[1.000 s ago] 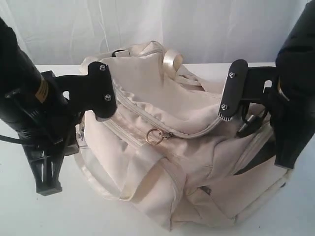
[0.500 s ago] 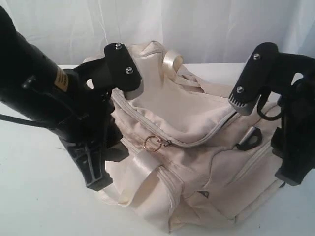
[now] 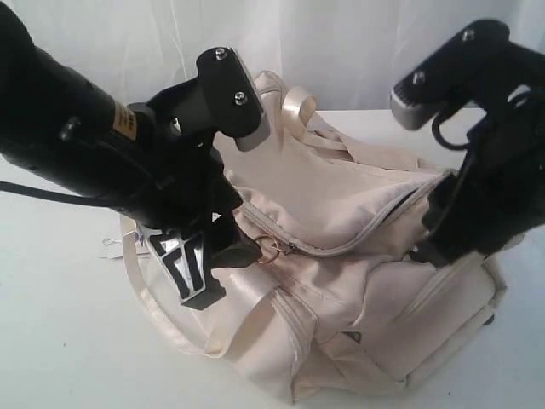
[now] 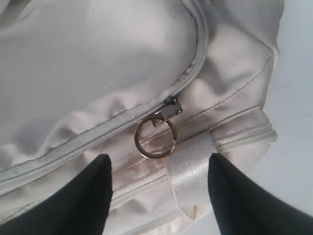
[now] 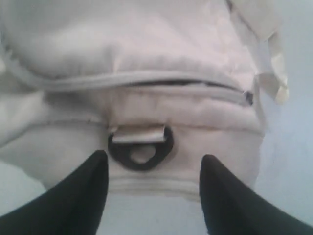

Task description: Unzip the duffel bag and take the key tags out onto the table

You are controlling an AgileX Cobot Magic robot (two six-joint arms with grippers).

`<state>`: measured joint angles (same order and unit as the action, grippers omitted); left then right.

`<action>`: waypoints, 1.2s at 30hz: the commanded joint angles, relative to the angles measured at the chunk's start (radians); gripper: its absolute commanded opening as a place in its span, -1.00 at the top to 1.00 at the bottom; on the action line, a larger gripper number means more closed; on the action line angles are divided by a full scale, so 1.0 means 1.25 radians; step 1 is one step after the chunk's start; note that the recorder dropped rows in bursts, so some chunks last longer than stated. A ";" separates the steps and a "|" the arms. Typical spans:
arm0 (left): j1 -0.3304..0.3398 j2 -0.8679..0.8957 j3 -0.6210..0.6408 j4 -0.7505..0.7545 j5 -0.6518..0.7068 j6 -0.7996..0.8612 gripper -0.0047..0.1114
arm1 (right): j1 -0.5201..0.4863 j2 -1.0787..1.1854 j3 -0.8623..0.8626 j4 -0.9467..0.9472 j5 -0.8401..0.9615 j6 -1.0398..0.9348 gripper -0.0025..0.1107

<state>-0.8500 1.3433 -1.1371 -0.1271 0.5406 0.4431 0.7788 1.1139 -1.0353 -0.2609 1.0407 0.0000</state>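
The cream duffel bag (image 3: 341, 281) lies on the white table (image 3: 60, 341), and its top zipper (image 3: 358, 239) looks nearly closed. The zipper's gold ring pull (image 3: 268, 250) hangs at the front. My left gripper (image 4: 159, 161) is open just above the bag. The ring pull (image 4: 155, 138) lies just beyond its fingertips, next to a shiny strap handle (image 4: 190, 171). My right gripper (image 5: 152, 159) is open at the bag's right end, with a black D-ring (image 5: 141, 149) between its tips. A thin dark slit (image 5: 181, 84) shows along the zipper there. The key tags are partly in view at the bag's front left.
A white curtain hangs behind the table. The left arm (image 3: 77, 153) covers the bag's left part and the right arm (image 3: 485, 187) covers its right end. A loose strap handle (image 3: 153, 298) loops onto the table at the front left.
The left arm has swung right over the bag's front, bringing its jaws to the ring pull. The right arm has risen and tipped down at the bag's right end.
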 commanded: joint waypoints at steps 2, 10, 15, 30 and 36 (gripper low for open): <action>0.000 -0.002 0.006 -0.045 -0.003 0.026 -0.14 | -0.072 0.003 -0.073 0.000 -0.085 0.021 0.20; 0.000 0.029 0.006 -0.232 -0.003 0.239 -0.14 | -0.138 0.003 -0.125 0.027 -0.085 -0.042 0.96; 0.000 0.052 0.006 -0.209 -0.018 0.229 -0.14 | -0.138 -0.009 -0.118 0.071 -0.084 -0.062 0.96; 0.000 0.093 0.006 -0.049 -0.081 0.229 -0.24 | -0.138 -0.034 -0.118 0.072 -0.087 -0.064 0.96; 0.000 0.095 0.006 -0.049 -0.095 0.227 -0.24 | -0.138 -0.034 -0.118 0.072 -0.090 -0.064 0.96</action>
<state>-0.8500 1.4626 -1.1371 -0.1826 0.4180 0.7273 0.6106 1.0787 -1.1844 -0.1733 0.9329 -0.0710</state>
